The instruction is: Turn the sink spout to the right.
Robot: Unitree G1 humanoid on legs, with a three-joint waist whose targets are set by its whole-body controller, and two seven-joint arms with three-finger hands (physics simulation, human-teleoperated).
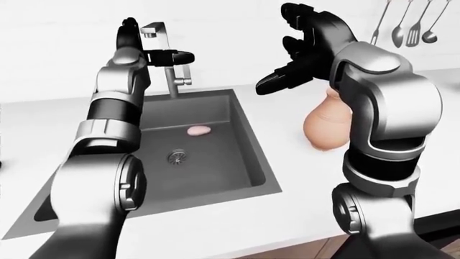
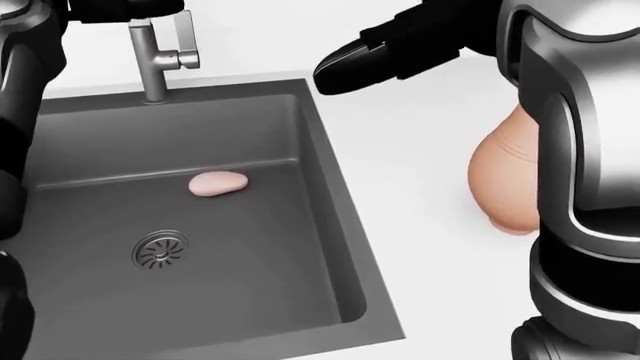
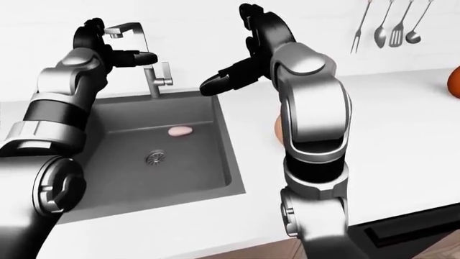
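The metal sink faucet (image 1: 172,81) stands at the top edge of the dark sink (image 1: 237,135), and its arched spout (image 1: 153,28) curves over toward the left. My left hand (image 1: 172,56) is up at the spout. Its black fingers (image 1: 179,54) reach rightward across the faucet's neck just under the arch, spread rather than closed round it. Whether they touch the pipe is unclear. My right hand (image 1: 284,54) is raised to the right of the faucet, open and empty, with its fingers spread.
A small pink lump (image 1: 198,130) lies in the basin above the drain (image 1: 177,156). A tan gourd-shaped object (image 1: 327,121) sits on the white counter behind my right forearm. Utensils (image 1: 410,27) hang on the wall at top right. An orange object (image 3: 454,81) sits at the far right.
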